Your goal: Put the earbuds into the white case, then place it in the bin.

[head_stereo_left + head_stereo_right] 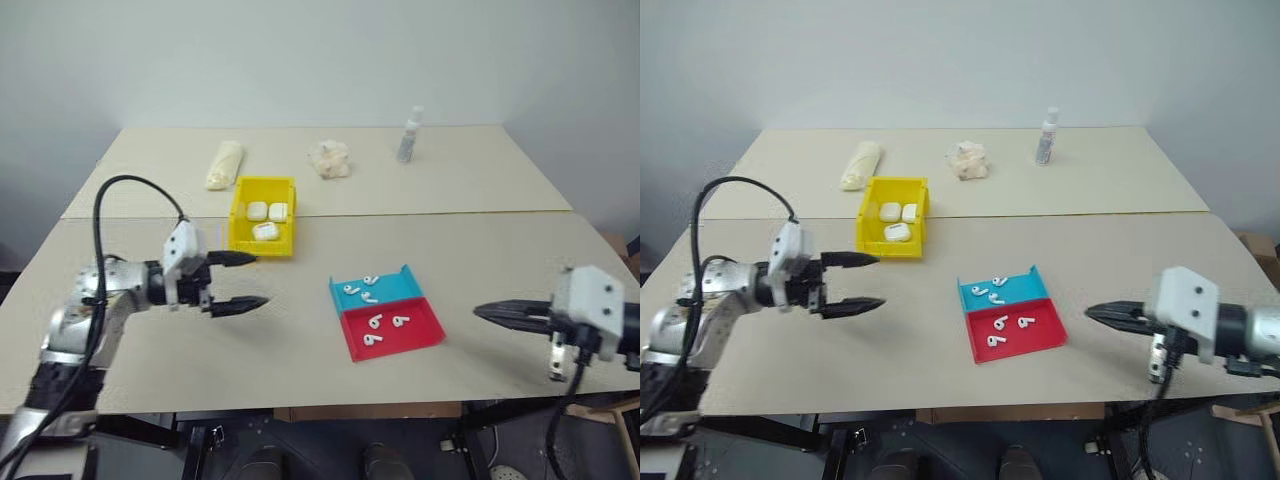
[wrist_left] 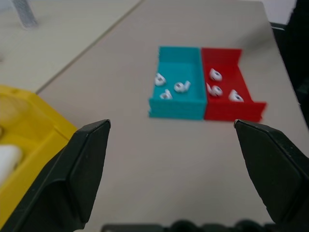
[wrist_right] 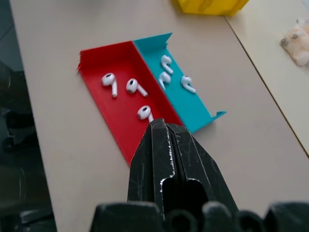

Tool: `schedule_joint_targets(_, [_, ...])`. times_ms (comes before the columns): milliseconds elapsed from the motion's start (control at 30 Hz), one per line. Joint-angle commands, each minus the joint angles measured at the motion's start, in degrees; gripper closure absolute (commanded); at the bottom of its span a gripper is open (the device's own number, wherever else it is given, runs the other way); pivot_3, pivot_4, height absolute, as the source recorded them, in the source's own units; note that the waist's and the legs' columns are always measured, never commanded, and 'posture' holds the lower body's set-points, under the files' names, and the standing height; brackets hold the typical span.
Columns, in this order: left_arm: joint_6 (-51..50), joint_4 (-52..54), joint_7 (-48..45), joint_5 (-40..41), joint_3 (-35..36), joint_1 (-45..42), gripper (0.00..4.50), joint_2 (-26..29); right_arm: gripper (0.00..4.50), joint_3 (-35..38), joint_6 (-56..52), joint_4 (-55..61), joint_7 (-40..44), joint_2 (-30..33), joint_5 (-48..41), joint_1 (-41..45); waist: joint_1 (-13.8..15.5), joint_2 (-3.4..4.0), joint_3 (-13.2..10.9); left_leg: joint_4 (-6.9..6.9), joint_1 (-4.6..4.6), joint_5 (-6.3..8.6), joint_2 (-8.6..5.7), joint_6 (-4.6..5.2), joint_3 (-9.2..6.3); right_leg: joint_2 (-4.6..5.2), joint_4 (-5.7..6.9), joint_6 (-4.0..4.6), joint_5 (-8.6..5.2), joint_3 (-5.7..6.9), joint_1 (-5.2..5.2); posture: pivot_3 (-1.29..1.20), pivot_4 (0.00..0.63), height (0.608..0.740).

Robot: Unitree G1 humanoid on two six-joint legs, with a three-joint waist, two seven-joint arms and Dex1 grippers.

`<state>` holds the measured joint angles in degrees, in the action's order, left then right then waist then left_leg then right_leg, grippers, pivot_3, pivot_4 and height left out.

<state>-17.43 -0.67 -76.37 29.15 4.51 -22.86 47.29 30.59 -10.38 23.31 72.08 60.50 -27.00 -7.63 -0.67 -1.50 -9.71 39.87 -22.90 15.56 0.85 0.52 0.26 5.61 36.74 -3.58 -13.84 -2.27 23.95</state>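
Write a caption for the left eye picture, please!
Three white cases sit in the yellow bin; left gripper open beside it, earbuds waiting in trays.

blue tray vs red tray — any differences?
Colour: the blue tray is teal-blue, the red tray bright red. Place: the blue tray lies nearer the yellow bin, the red tray nearer the table's front edge. Shared: both are shallow, sit touching side by side, and each holds three white earbuds.
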Motion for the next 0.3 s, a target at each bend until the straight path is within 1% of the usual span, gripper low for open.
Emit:
schedule_joint_targets(33, [0.1,2.7,-3.0,1.9,3.6,1.5,0.05,3.5,4.50,5.5,4.2,-2.0,3.0,1.6,2.8,-1.9,0.0,0.00,0.0,0.01,0.00,0.00,0.00,0.00,0.00,0.00,0.00,0.00,0.00,0.00,0.00,0.00,0.150,0.740])
schedule_joint_targets(133, [0.5,3.4,-2.8,1.4,4.4,1.8,0.05,4.9,4.50,6.7,4.9,-2.4,3.2,1.2,3.5,-2.8,0.0,-0.01,0.0,0.01,0.02,0.00,0.01,0.00,0.00,0.00,-0.01,0.00,0.00,0.00,0.01,0.00,0.150,0.740])
schedule_joint_targets(300, [-0.5,5.8,-2.0,2.4,5.1,2.1,0.05,4.8,4.50,6.4,3.7,-1.2,1.5,0.1,3.3,-3.1,0.0,-0.01,0.0,0.01,0.02,0.00,0.02,0.00,-0.01,-0.01,0.00,0.00,0.00,-0.03,0.02,0.00,0.150,0.740])
